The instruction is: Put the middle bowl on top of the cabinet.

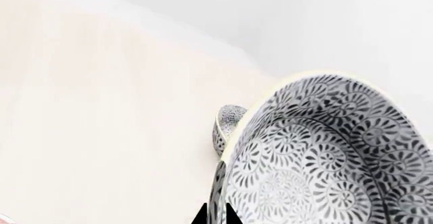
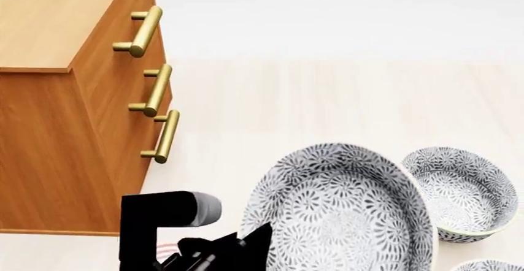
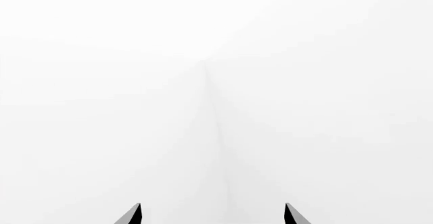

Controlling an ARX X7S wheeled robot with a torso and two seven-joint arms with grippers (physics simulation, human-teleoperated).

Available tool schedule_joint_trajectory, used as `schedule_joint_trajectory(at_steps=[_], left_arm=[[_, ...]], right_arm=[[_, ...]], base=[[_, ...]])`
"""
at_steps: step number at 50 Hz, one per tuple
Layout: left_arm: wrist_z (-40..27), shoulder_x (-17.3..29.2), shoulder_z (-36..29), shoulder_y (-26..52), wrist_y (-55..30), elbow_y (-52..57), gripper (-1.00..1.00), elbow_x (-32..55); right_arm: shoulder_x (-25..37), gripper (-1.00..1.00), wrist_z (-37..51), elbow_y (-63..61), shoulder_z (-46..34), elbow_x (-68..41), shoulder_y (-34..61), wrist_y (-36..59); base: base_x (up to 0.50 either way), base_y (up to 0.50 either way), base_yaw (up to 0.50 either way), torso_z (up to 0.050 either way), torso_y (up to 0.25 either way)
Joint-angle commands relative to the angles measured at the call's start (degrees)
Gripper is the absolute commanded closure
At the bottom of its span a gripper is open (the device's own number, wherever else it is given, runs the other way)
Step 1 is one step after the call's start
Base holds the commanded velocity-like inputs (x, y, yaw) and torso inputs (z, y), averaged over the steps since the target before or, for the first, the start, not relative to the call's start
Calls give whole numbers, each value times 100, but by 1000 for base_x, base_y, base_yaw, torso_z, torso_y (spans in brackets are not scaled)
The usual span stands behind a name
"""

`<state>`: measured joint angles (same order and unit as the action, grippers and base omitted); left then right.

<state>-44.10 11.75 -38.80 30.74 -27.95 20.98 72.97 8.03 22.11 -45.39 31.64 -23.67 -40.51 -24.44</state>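
Left gripper (image 2: 245, 243): dark, low in the head view, right at the near rim of the big patterned bowl; in the left wrist view two black finger tips (image 1: 201, 216) sit either side of that rim, clamped on it.
Middle bowl (image 2: 340, 213): tipped up on edge in the left fingers, its flowered inside facing the head camera, clear of the surface and looming larger than its neighbours. The left wrist view shows the same bowl (image 1: 325, 153) filling the lower right of the frame, pale rim curving over the top.
Right gripper (image 3: 213, 215): only two dark tips at the frame edge of the right wrist view, set wide apart, nothing between them, a blank white haze beyond.
Second bowl (image 2: 462, 194): sits upright on the pale surface (image 2: 327, 99), just to the right of the held bowl.
Third bowl (image 2: 489, 265): only a sliver of rim at the bottom right of the head view.
Cabinet (image 2: 65, 130): orange-brown, at the left of the head view, three brass bar handles (image 2: 156, 90) on its front; its top is partly in view, with the held bowl off to the right and lower in the frame.
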Motion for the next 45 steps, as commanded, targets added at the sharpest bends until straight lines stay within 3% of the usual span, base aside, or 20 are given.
schedule_joint_trajectory(at_steps=[1, 12, 22, 26, 36, 45], left_arm=[[-235, 59, 261, 333, -60, 853, 100, 122], [-1357, 518, 702, 1300, -415, 1992, 100, 986], [-2282, 704, 1027, 2068, -423, 2325, 100, 1822], [-3007, 788, 1116, 2543, -425, 2269, 100, 2302], [-4084, 989, 1397, 3638, -250, 1917, 100, 3204], [-4194, 1087, 1412, 4325, -199, 963, 100, 3880]], right_arm=[[-127, -100, -138, 139, 116, 133, 59, -67], [-143, -100, -71, 113, -29, 313, 156, 18], [-219, -100, 82, -107, -226, 564, 240, 211], [-243, -100, 160, -210, -296, 650, 267, 301], [-219, -100, 315, -410, -447, 809, 339, 522], [-196, -100, 410, -480, -559, 920, 400, 619]], base=[[0, 0, 0, 19, 250], [0, 0, 0, 7, 76], [0, 0, 0, 0, 0], [0, 0, 0, 0, 0], [0, 0, 0, 0, 0], [0, 0, 0, 0, 0]])
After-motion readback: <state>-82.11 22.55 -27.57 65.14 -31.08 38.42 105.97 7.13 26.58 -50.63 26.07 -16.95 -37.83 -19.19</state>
